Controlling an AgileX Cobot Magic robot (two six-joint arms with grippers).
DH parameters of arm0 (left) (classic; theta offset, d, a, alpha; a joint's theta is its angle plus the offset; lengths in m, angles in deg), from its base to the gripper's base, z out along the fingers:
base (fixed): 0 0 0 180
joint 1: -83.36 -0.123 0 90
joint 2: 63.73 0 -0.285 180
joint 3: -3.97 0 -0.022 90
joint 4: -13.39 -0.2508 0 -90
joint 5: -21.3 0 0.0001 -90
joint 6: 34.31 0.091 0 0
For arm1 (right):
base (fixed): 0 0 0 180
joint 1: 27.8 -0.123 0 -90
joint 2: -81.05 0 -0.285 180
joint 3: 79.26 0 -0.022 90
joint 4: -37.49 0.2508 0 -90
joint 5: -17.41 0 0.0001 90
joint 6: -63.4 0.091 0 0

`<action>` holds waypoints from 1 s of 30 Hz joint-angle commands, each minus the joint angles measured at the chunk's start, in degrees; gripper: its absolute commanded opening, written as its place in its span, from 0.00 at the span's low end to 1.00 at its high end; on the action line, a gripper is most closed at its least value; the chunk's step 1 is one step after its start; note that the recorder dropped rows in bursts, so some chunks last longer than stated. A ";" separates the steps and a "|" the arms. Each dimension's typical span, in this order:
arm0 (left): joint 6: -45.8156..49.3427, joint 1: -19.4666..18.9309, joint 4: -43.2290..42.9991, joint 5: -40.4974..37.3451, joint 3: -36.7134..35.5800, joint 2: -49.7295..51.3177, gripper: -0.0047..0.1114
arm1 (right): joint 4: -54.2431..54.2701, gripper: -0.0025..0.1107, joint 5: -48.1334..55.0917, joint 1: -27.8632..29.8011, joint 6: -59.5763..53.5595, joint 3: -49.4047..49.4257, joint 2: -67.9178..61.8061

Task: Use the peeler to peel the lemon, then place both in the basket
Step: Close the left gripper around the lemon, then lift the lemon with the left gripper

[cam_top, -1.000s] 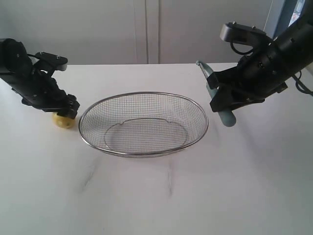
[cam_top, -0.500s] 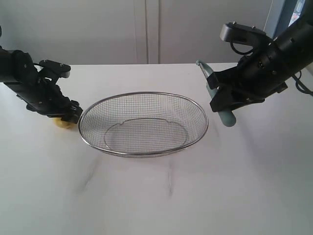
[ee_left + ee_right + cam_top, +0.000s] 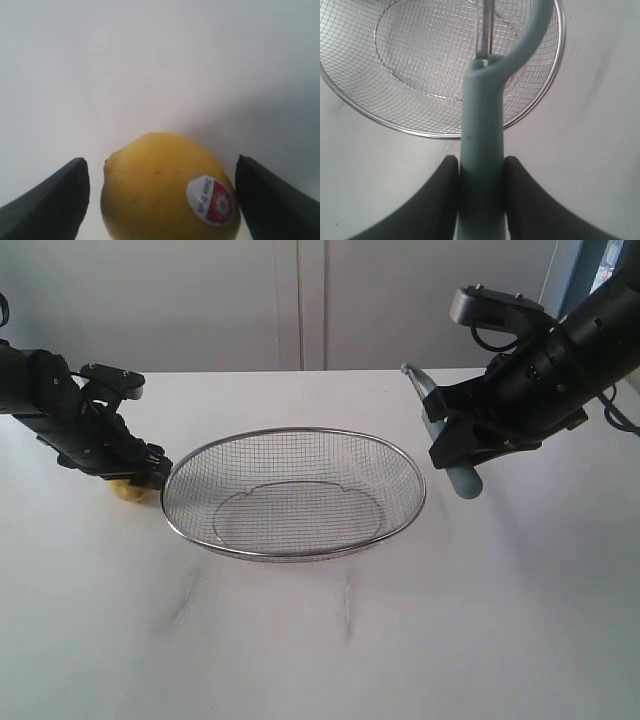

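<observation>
One lemon (image 3: 167, 192) sits on the white table (image 3: 470, 620), just outside the left rim of the basket (image 3: 295, 555), its sticker showing. It lies between the left jaws, which stand spread wide with a gap on one side only. Near the basket's right rim, the right jaws pinch the peeler (image 3: 481, 125) by its handle.

wht table (image 3: 300, 660), pale wall (image 3: 180, 300) behind
</observation>
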State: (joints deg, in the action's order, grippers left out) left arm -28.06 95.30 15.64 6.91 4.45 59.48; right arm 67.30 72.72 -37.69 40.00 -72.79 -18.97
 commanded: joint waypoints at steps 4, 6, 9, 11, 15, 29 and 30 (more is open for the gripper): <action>-0.69 0.23 0.73 -0.32 0.06 0.14 0.74 | 0.34 0.02 -0.18 0.20 0.16 0.15 0.58; -0.69 0.23 0.73 -0.59 0.06 0.14 0.74 | 0.34 0.02 -0.18 0.20 0.16 0.15 0.58; -1.59 0.23 0.73 -0.74 0.06 0.62 0.74 | 0.34 0.02 -0.18 0.20 0.16 0.15 0.58; -1.60 0.23 0.73 -0.74 0.06 1.16 0.74 | 0.34 0.02 -0.18 0.20 0.16 0.15 0.58; -3.70 0.23 0.73 -0.64 0.06 2.02 0.74 | 0.34 0.02 -0.18 0.20 0.16 0.15 0.58; -4.12 0.23 0.73 -0.80 0.06 1.81 0.48 | 0.34 0.02 -0.18 0.20 0.16 0.15 0.58; -4.12 0.23 0.73 -0.80 0.06 1.53 0.45 | 0.34 0.02 -0.18 0.20 0.16 0.15 0.58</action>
State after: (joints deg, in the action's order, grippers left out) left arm -31.68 95.36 15.74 7.01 4.45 61.41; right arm 67.30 72.72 -37.69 40.11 -72.79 -18.97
